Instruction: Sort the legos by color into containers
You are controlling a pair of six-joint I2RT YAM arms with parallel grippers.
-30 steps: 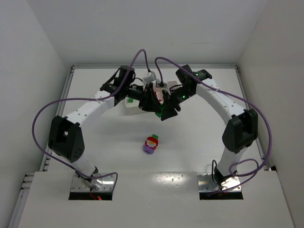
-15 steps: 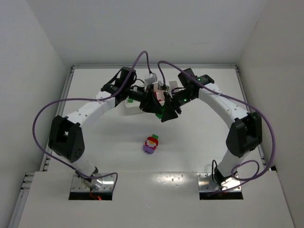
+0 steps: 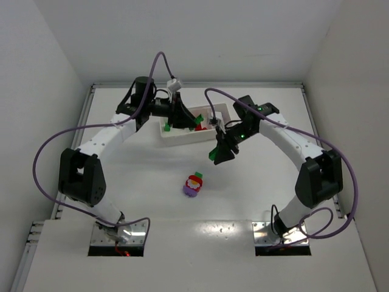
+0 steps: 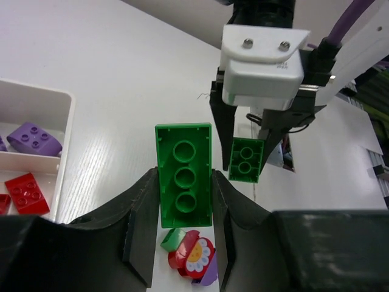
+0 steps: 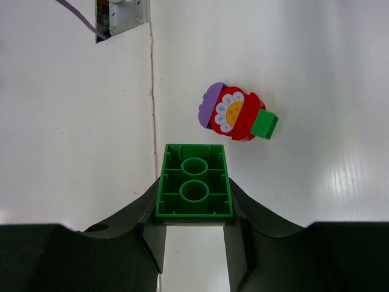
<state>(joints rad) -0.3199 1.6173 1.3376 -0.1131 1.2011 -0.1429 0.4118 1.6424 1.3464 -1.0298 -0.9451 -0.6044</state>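
**A:** Left tool (image 4: 183, 182) gripped a long green brick (image 4: 182, 161), jaws part-open around it. Right tool (image 5: 194, 188) was clamped tight on a short green brick (image 5: 194, 176). Both were off the bench (image 3: 121, 182), near the tray (image 4: 65, 121).

**B:** Progress?

**A:** A purple brick (image 4: 33, 139) and a red brick (image 4: 27, 191) lay in the tray. One mixed clump (image 3: 194, 184) sat unsplit on the bench. Judged past halfway.

**B:** Writing?

**A:** None readable, only a printed flower (image 5: 231, 114).

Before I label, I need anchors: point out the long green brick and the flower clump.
long green brick (image 4: 184, 178), left wrist view, middle underside socket.
flower clump (image 5: 234, 111), right wrist view, flower's yellow centre.
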